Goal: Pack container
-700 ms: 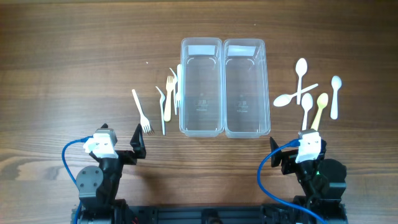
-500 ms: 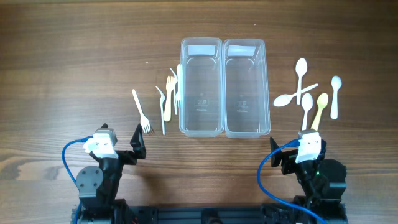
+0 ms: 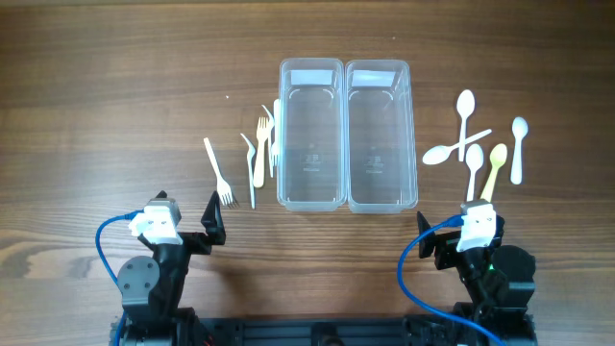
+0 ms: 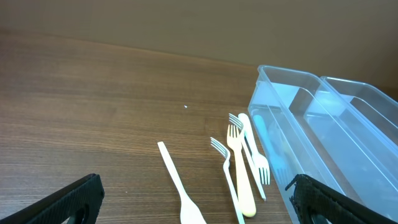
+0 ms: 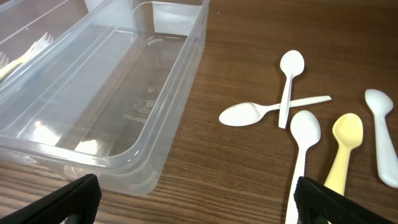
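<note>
Forks (image 4: 240, 174) beside left container (image 4: 277, 134); lone fork (image 4: 173, 174) tines cropped | left gripper (image 4: 198, 205) fingers wide apart, tips only | right gripper (image 5: 199, 202) likewise; two spoons (image 5: 305, 129) handles cut off

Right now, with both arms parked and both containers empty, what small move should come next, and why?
Probably ease the right gripper forward over the nearest white spoon, jaws open. That spoon lies just ahead of it with nothing crossing it, and the right container beside it is empty.
</note>
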### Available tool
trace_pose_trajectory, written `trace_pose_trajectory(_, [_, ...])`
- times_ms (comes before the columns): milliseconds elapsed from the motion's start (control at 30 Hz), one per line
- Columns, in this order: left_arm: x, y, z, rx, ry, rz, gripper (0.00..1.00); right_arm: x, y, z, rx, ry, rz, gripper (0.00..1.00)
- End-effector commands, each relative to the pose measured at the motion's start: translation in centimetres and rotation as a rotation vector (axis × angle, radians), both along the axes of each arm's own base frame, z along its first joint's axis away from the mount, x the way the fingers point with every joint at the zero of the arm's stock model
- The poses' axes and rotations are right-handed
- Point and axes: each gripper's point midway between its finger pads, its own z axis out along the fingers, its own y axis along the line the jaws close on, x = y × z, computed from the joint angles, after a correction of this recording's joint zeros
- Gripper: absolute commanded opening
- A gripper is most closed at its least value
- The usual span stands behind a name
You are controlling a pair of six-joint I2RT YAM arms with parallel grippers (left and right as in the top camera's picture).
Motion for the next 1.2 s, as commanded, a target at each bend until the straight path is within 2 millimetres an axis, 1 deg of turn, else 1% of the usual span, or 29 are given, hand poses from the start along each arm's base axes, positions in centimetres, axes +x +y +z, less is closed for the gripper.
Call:
trace_pose_trajectory(0, [0.0, -0.1, -0.2, 0.012, -0.006, -0.011, 1.0, 0.1, 0.0, 0.2, 0.003, -0.013, -0.005, 1.0])
trace_pose_trajectory(200, [0.0, -0.1, -0.1, 0.012, -0.007, -0.011, 1.0, 0.1, 0.0, 0.2, 0.002, -0.014, -0.005, 1.0])
trace_pose_trajectory(267, [0.0, -0.1, -0.2, 0.013, -0.006, -0.011, 1.0, 0.2, -0.5, 0.2, -0.033, -0.019, -0.023, 1.0])
trace_pose_trajectory(467, [0.0, -0.1, -0.2, 0.012, -0.006, -0.012, 1.0, 0.2, -0.5, 0.3, -0.034, -0.021, -0.022, 1.0])
trace_pose_trajectory(500, [0.0, -0.1, -0.2, 0.012, -0.006, -0.012, 1.0, 0.1, -0.3, 0.3, -0.024, -0.02, -0.009, 1.0])
trace_pose_trajectory(600, [0.0, -0.2, -0.2, 0.01, -0.006, -0.019, 1.0, 0.0, 1.4, 0.8, 0.022, -0.037, 0.081, 1.0])
trace_pose_trajectory(667, [0.0, -0.2, -0.2, 0.01, -0.006, -0.019, 1.0, -0.1, 1.8, 0.8, 0.091, -0.021, 0.074, 1.0])
trace_pose_trajectory(700, [0.0, -0.2, -0.2, 0.01, -0.006, -0.019, 1.0, -0.1, 1.8, 1.1, 0.231, 0.004, 0.012, 1.0])
trace_pose_trajectory(767, [0.0, -0.3, -0.2, 0.005, -0.005, -0.022, 1.0, -0.1, 1.8, 1.0, 0.377, 0.043, -0.056, 1.0])
trace_pose_trajectory(833, [0.0, -0.4, -0.2, -0.042, 0.001, -0.015, 1.0, 0.0, 1.9, 1.3, 0.473, 0.056, -0.096, 1.0])
trace_pose_trajectory(900, [-0.1, -0.4, 0.4, -0.112, -0.001, -0.005, 1.0, 0.1, 1.9, 2.5, 0.51, 0.034, -0.098, 1.0])
trace_pose_trajectory(1000, [-0.4, -0.4, 2.1, -0.114, -0.013, -0.004, 1.0, 0.2, 1.7, 4.8, 0.504, 0.003, -0.106, 1.0])
trace_pose_trajectory(1100, [-0.5, 0.1, 3.4, -0.109, 0.049, 0.033, 1.0, 0.6, 1.5, 7.1, 0.497, 0.029, -0.123, 1.0])
trace_pose_trajectory(1167, [-0.3, 0.7, 4.1, -0.103, 0.102, 0.064, 1.0, 1.0, 1.2, 8.0, 0.462, 0.07, -0.134, 1.0])
